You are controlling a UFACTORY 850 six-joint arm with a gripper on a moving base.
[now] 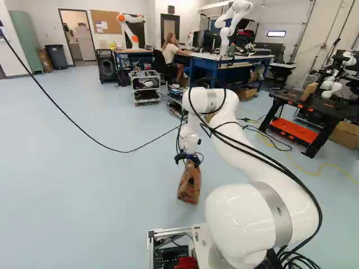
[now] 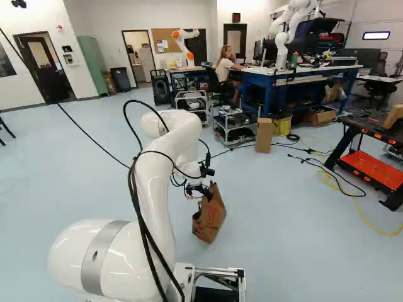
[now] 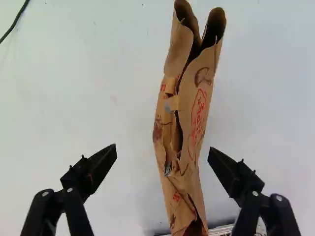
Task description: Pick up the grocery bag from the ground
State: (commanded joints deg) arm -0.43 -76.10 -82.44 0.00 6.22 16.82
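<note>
The pincer (image 1: 189,158) is at the crumpled brown-paper grocery bag (image 1: 189,186), which stands taller than wide on the floor (image 1: 84,179) in the left base view. In the right base view the bag slants, upper end rightward. The wrist view shows the pincer spread, the bag's long axis running between its fingers and ahead, open folds facing the camera.

A long, crumpled brown paper bag (image 3: 197,118) with red print is framed between the 2 widely parted fingers of the black metal gripper (image 3: 162,149), touched by neither. Well apart from it, the pale, smooth floor (image 3: 74,98) is crossed by a thin black cable (image 3: 15,22).
</note>
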